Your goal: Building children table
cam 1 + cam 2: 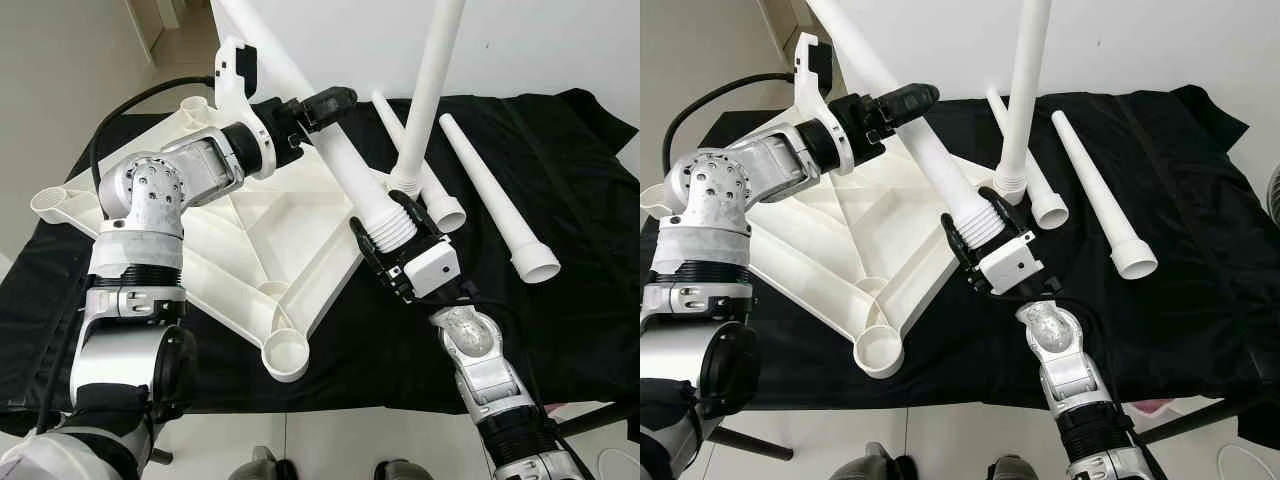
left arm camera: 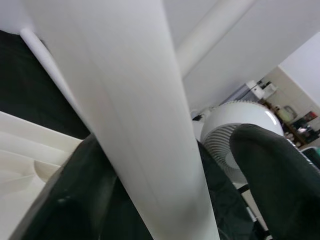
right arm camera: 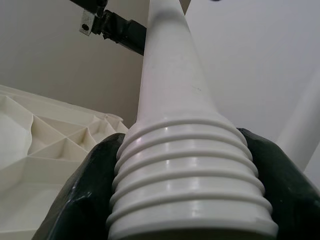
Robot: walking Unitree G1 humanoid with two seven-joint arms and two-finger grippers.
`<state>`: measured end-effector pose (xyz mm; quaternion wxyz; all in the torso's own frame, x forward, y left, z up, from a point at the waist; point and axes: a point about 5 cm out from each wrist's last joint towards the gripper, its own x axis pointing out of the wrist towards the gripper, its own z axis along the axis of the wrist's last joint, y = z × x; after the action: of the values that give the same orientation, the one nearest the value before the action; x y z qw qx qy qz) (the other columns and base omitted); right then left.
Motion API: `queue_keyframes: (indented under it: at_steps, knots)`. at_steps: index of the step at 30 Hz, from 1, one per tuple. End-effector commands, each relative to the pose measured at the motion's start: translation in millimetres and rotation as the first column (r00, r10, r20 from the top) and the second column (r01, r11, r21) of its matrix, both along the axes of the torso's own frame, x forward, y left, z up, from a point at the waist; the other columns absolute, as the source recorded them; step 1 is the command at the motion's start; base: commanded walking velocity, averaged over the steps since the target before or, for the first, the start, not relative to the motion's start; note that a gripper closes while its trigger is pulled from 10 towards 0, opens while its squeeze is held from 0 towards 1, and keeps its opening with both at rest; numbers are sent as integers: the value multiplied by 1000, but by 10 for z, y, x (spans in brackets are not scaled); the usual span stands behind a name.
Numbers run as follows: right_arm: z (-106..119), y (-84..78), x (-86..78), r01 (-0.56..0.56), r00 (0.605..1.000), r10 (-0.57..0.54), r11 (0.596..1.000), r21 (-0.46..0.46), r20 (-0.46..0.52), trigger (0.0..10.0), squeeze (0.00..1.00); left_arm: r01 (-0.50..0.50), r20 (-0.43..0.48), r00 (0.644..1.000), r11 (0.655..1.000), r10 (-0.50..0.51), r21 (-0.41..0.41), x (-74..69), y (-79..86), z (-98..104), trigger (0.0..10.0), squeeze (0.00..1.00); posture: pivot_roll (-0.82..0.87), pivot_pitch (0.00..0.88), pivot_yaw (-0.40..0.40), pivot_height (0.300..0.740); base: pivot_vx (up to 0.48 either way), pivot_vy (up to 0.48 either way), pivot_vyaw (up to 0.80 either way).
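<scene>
The robot had two arms of silver metal with round joints, and black ribbed bands sat between the segments. On the left arm (image 1: 160, 200) a thick black cable ran in a curve from the shoulder side toward the wrist, and small screws were visible on the round elbow cover. A white angular bracket stood on this wrist. The left gripper (image 1: 325, 103) had long black fingers. The right arm (image 1: 490, 380) carried a white box-shaped camera housing, and the right gripper (image 1: 385, 235) was also black.
</scene>
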<state>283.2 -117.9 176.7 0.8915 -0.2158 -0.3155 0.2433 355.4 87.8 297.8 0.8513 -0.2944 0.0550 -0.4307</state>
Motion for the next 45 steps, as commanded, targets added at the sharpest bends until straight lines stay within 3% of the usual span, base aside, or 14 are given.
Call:
queue_keyframes:
  at_steps: [1,2,12,13,15,25,26,28,29,30,31,36,40,45]
  knots:
    - [-12,73,-1,-35,999,35,999,-28,0,10000,0,54,-9,998,998,-54,-19,-42,-69,-1,1804,0,-137,66,91,740,0,0,0]
    - [-11,74,-2,-37,999,37,999,-32,3,10000,0,55,-15,998,998,-55,-27,-42,-73,-2,0,0,-137,64,89,740,0,0,0]
    - [-26,72,-5,-44,999,44,998,-37,-1,10000,0,63,-30,997,993,-66,-98,-43,-55,39,0,0,-137,62,82,740,0,0,0]
    - [-32,69,-4,-48,999,47,999,-20,-14,10000,980,63,-32,997,992,-66,-105,-42,-49,42,0,0,-136,62,79,740,0,0,0]
    - [-33,64,-2,-52,998,52,999,1,-29,10000,1000,63,-33,997,992,-67,-111,-43,-45,44,0,0,-136,62,79,740,0,0,0]
    - [3,15,40,-52,988,69,991,127,-135,10000,1000,9,-1,1000,995,-9,-97,-30,19,58,0,0,-144,58,74,740,0,0,0]
    - [32,0,70,-51,978,89,980,195,-191,10000,1000,-9,28,1000,997,11,-71,-33,26,66,980,0,-151,55,74,740,0,0,0]
    - [32,0,70,-51,978,89,980,195,-191,10000,1000,-9,28,1000,997,11,-71,-33,26,66,980,0,-151,55,74,740,0,0,0]
    - [73,-2,104,-52,964,113,968,246,-242,10000,1000,-25,55,998,999,28,-47,-38,22,72,10000,0,-151,55,74,740,0,0,0]
    - [73,-2,104,-52,964,113,968,246,-242,10000,1000,-25,55,998,999,28,-47,-38,22,72,10000,0,-151,55,74,740,0,0,0]
    - [125,1,136,-62,950,143,958,281,-278,10000,0,-46,90,995,999,46,-11,-41,9,72,10000,0,-156,55,73,740,0,0,0]
    - [223,27,176,-100,928,189,957,274,-320,10000,0,-123,171,979,990,109,70,-22,-15,42,10000,0,-157,56,71,740,0,0,0]
    - [239,45,227,-113,911,177,976,187,-373,10000,0,-182,240,960,974,146,136,1,-44,8,10000,0,-155,56,68,740,0,0,0]
    - [285,49,297,-113,897,163,983,144,-410,10000,0,-199,309,940,967,142,160,-39,-95,28,10000,0,-154,56,65,740,0,0,0]
